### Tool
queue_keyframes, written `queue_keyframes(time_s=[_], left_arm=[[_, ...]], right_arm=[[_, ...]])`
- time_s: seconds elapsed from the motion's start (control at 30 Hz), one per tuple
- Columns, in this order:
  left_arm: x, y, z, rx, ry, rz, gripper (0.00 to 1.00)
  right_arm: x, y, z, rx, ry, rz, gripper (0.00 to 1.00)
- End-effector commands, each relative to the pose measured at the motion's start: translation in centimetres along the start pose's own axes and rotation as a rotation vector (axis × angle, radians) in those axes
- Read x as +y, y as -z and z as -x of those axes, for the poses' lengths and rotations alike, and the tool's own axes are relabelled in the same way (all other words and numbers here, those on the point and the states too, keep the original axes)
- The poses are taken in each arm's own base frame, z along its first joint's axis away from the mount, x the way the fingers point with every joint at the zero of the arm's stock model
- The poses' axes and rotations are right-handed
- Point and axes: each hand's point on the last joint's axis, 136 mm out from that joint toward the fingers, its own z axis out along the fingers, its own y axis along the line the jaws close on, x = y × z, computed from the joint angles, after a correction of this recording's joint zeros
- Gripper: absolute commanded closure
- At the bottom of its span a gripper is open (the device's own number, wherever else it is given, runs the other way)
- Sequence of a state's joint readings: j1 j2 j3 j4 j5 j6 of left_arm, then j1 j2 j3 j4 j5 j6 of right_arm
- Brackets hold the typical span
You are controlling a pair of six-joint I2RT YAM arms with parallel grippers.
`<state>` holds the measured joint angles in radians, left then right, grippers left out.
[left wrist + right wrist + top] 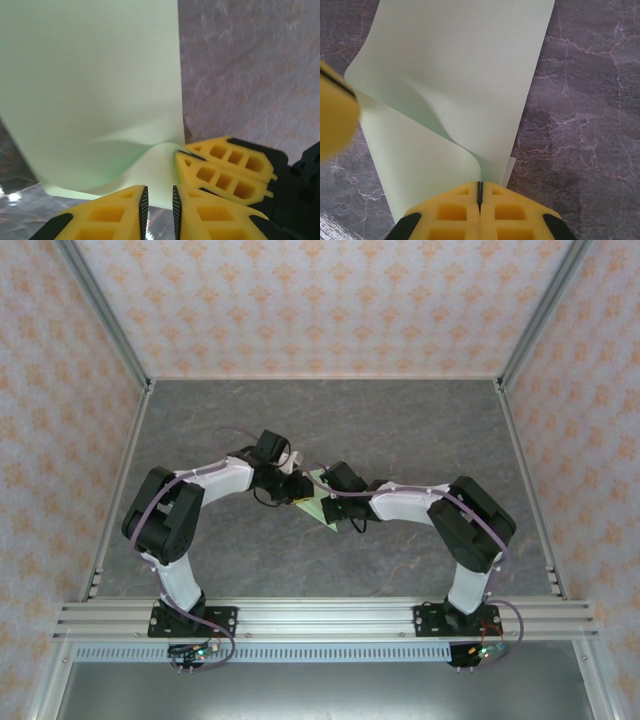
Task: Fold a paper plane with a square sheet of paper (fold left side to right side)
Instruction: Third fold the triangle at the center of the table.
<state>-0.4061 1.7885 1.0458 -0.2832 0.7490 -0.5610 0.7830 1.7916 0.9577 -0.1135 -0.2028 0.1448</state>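
Note:
The square sheet of paper [318,506] is pale green and lies on the dark marbled table [400,430] between the two arms. One side is lifted and curls over the rest [455,65]. My right gripper [479,190] is shut on a corner of the raised layer. In the left wrist view that pinch shows at the paper's curled corner, between the right gripper's yellow fingers [220,167]. My left gripper [158,199] hovers at the sheet's near edge [90,75], its jaws a narrow gap apart with paper showing through the gap. One of its fingers [335,120] meets the sheet's left edge.
Patterned walls and aluminium corner posts [110,320] enclose the table on three sides. A metal rail [320,620] carrying both arm bases runs along the near edge. Bare tabletop lies behind and to either side of the grippers.

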Motion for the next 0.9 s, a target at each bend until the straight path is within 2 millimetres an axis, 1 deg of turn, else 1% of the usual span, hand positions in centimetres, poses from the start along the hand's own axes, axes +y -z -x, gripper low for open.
queue_keyframes(time_s=[0.0,0.17,0.47,0.77,0.87], left_arm=[[-1.1,-0.4,0.7,-0.036,-0.001,-0.035,0.77],[-0.4,-1.7,0.1,-0.015,0.009,-0.010,0.77],[2.6,-2.7,-1.0,0.002,0.026,0.087,0.78],[4.4,-3.1,-1.8,0.012,0.032,0.142,0.78],[4.9,-3.3,-1.9,0.016,0.035,0.160,0.78]], right_arm=[[-1.1,-1.8,-6.4,0.223,0.024,-0.035,1.00],[-1.1,-1.7,-6.4,0.224,0.024,-0.038,1.00],[-1.1,-1.7,-6.4,0.226,0.027,-0.040,1.00],[-1.0,-1.7,-6.3,0.224,0.025,-0.034,1.00],[-0.7,-1.5,-5.8,0.209,0.022,-0.022,1.00]])
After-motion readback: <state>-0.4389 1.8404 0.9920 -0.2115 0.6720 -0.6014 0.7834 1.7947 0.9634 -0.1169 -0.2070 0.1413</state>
